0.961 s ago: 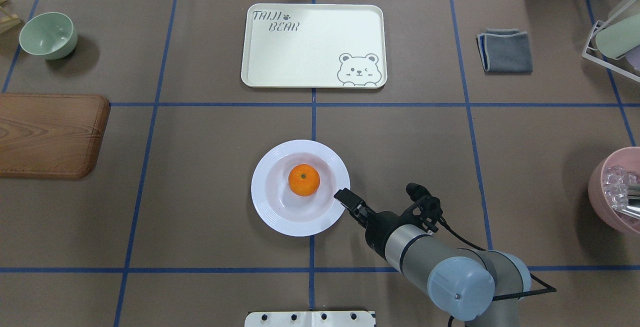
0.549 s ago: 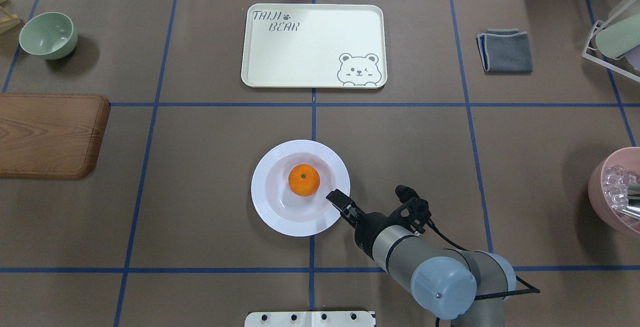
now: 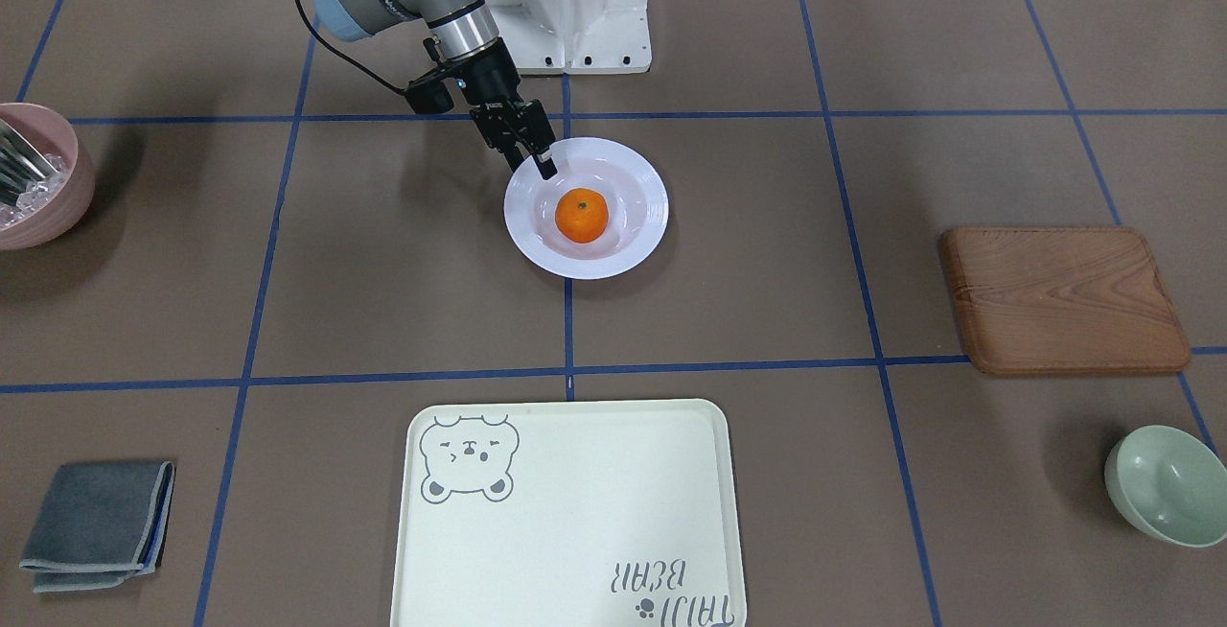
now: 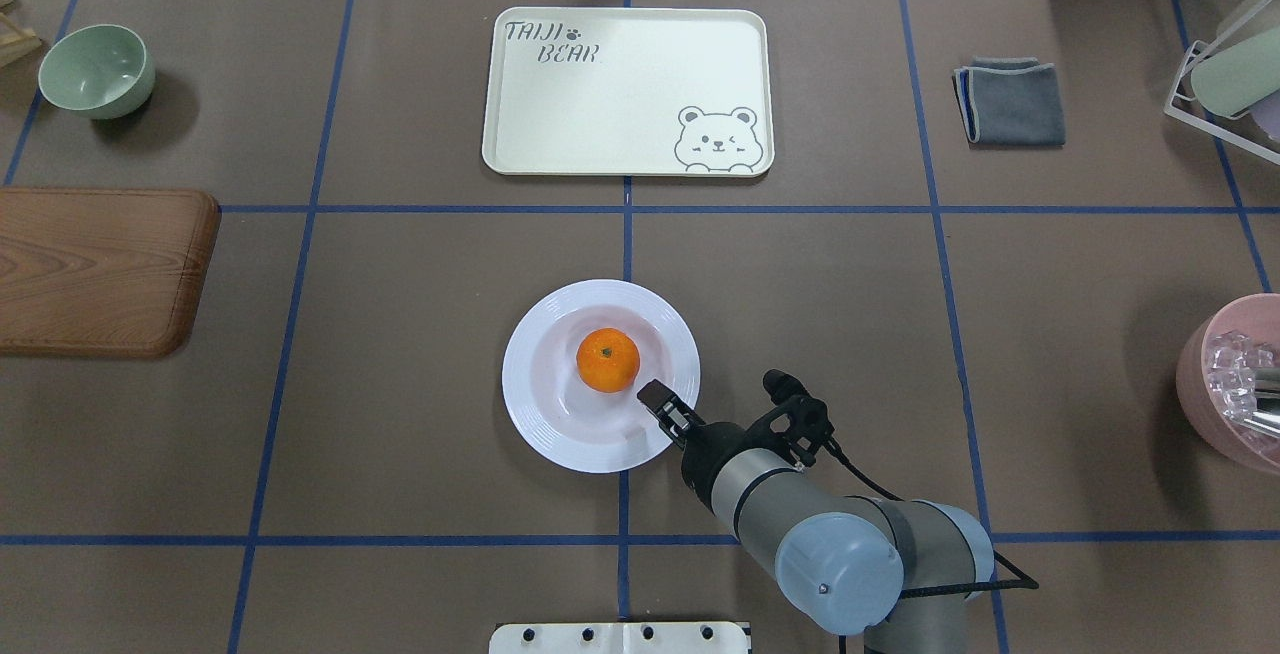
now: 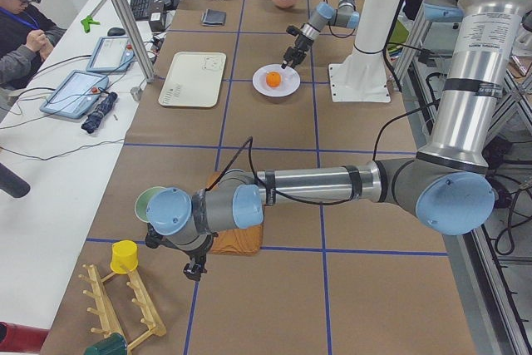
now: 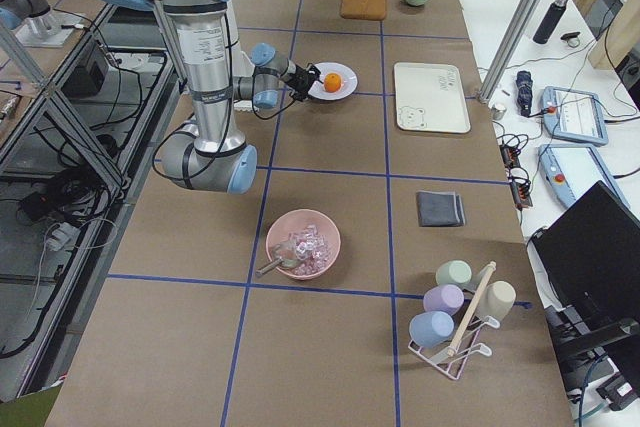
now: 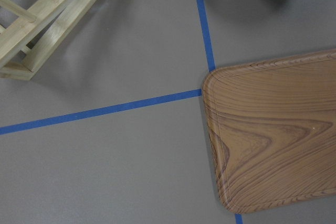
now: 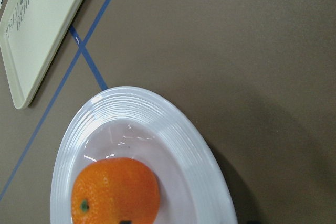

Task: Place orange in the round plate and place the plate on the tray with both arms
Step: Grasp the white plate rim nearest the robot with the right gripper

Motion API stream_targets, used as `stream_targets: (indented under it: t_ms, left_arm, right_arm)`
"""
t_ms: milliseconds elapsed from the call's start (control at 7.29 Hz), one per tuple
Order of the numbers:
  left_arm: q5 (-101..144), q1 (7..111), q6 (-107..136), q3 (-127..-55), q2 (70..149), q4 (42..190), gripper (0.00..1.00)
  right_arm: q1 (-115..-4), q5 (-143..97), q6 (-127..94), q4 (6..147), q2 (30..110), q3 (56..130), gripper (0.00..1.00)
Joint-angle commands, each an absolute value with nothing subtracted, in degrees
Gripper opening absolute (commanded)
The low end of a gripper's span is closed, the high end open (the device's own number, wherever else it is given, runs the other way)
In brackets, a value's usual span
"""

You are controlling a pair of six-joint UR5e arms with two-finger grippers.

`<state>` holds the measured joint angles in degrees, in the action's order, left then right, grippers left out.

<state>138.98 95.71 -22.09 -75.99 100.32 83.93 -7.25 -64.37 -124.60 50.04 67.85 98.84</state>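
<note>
Orange (image 4: 608, 360) sits in plate (image 4: 520, 376); right gripper (image 4: 655, 402) straddles the rim, jaws wide. Tray (image 4: 620, 94) lies well apart. Of left gripper (image 5: 194, 270) the jaws I cannot tell.

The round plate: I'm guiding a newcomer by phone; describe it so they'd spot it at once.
On the brown table, find the cream bear tray; the round plate lies mid-table on the robot's side of it. Unlike the mint-green bowl and pink bowl at the table's ends, it is glossy white, ridge-rimmed, and holds the orange.
</note>
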Motion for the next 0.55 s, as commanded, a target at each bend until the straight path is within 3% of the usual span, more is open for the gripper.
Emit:
stream_targets:
  t_ms: [0,275,412]
  left_arm:
    - [139.04,95.54,-21.97,-76.2,100.28,83.94,0.98]
    - [139.04,95.71,-21.88,-76.2,100.28,83.94,0.98]
    - [139.13,95.71,-21.88,-76.2,100.28,83.94,0.98]
  right_arm:
    - [-7.21,-63.9,-124.63,50.1,67.06,97.91,0.58]
    - [-7.12,-63.81,-124.63,50.19,67.06,97.82,0.02]
    - [-6.95,-62.94,-124.11,51.32,67.23,97.74,0.0]
